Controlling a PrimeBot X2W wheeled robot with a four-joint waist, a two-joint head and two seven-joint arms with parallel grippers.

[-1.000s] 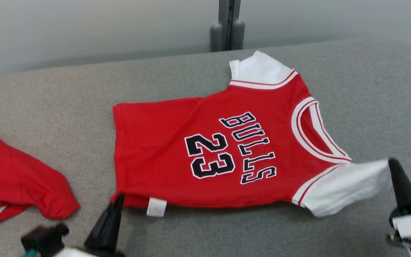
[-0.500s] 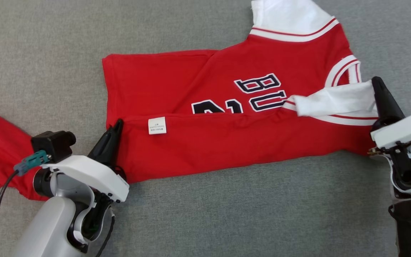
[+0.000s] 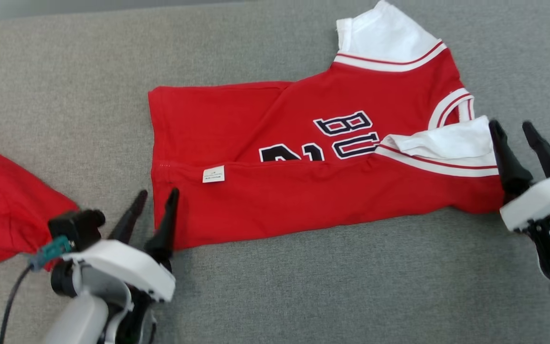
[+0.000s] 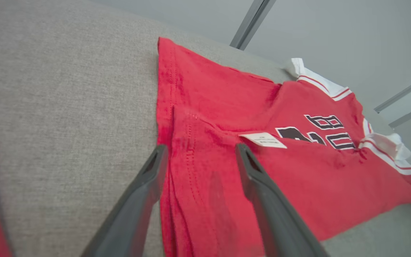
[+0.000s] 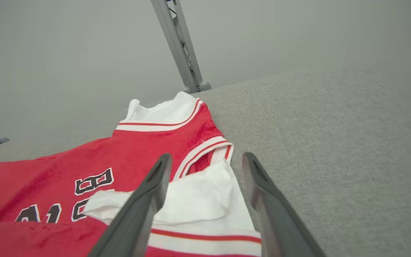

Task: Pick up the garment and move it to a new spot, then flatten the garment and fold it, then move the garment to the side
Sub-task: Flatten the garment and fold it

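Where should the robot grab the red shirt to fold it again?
Probably at both ends of the near, doubled edge: the hem corner for the left gripper, the white sleeve for the right gripper. Come in low from the robot's side: the red shirt lies flat, and that folded edge gives something to pinch.

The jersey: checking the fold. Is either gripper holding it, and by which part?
Nothing is held: left gripper open at the jersey hem, right gripper open at its white sleeve.

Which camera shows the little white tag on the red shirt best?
Left wrist view: the tag is closest and largest, faint print visible. The head view shows it as a small white square. The right wrist view faces the sleeve end.
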